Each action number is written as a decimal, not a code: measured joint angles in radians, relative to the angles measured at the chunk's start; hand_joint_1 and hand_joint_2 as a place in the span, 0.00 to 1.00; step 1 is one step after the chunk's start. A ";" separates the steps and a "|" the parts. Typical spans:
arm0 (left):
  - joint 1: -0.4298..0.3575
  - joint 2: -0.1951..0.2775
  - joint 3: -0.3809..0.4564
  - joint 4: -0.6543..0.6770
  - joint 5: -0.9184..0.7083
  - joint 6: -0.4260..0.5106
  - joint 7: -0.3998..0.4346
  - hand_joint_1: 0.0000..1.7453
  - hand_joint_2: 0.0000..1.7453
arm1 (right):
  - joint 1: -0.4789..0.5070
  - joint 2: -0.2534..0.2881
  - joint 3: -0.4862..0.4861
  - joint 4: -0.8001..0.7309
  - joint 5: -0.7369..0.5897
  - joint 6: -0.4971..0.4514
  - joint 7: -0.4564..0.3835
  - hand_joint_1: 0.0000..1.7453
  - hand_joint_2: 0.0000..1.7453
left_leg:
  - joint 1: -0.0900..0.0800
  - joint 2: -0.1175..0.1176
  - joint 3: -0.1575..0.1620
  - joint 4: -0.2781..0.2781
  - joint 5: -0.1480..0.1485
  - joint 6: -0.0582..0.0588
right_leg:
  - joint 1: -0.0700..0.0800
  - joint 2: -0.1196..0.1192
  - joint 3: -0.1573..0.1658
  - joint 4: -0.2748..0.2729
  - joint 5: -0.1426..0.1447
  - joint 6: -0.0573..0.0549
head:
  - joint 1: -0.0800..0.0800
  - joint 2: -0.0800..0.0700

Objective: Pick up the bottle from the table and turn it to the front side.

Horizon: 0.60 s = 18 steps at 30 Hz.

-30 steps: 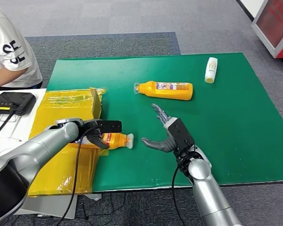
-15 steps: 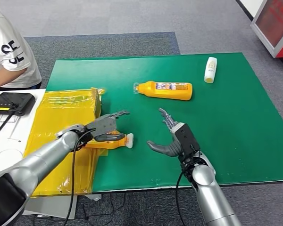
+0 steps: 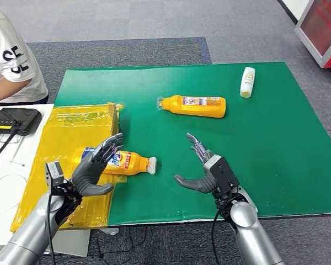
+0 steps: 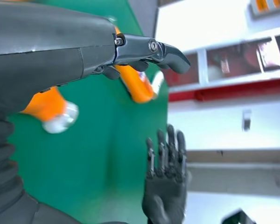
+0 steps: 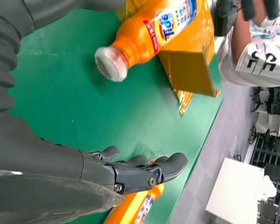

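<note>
Orange plastic detergent bottle with a white cap and a blue-and-red label [image 3: 122,162] lies on its side at the near left of the green-matted surface [image 3: 272,138], its body resting across the edge of a flattened yellow wrapped box [image 3: 68,130] and its cap pointing right onto the green mat; the right wrist view shows the same bottle [image 5: 156,32] label-up, cap toward the camera; the left hand [image 3: 93,168] hovers just beside the bottle's base end with fingers spread and nothing in it, its fingertips [image 3: 113,141] over the bottle's label end, though whether they touch it cannot be told; the right hand [image 3: 205,168] is held above the mat to the right of the cap, clearly apart from it, palm turned toward the bottle, thumb out and fingers apart, holding nothing; the left wrist view shows that right hand [image 4: 166,186] upright with fingers extended; a second orange bottle [image 3: 195,105] lies on its side farther back near the middle of the mat, cap to the left; a small white bottle [image 3: 247,81] lies near the far right corner; a person in a white printed shirt [image 3: 11,61] sits at the far left, beside a black device with antennas [image 3: 11,121] on a white table.
</note>
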 joint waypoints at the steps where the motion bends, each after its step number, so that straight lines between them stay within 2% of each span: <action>1: 0.017 -0.001 0.016 -0.003 -0.003 0.004 0.003 0.00 1.00 | 0.003 0.000 0.002 -0.003 -0.004 0.006 0.000 0.00 1.00 | 0.000 0.000 0.000 0.000 0.000 0.000 | 0.000 0.000 0.000 0.000 0.000 0.000 | 0.000 0.000; 12: 0.173 -0.044 0.103 -0.040 -0.032 0.053 0.017 0.00 1.00 | 0.025 0.000 0.023 -0.025 -0.035 0.046 -0.021 0.00 1.00 | 0.000 0.000 0.000 0.000 -0.001 0.000 | 0.000 0.000 0.000 0.000 -0.001 0.000 | 0.000 0.000; 18: 0.225 -0.076 0.118 -0.102 -0.092 0.151 0.017 0.00 1.00 | 0.057 0.000 0.026 -0.074 -0.044 0.052 -0.030 0.00 1.00 | 0.000 0.000 0.000 0.000 -0.001 0.001 | 0.000 0.000 0.000 0.000 -0.001 0.001 | 0.000 0.000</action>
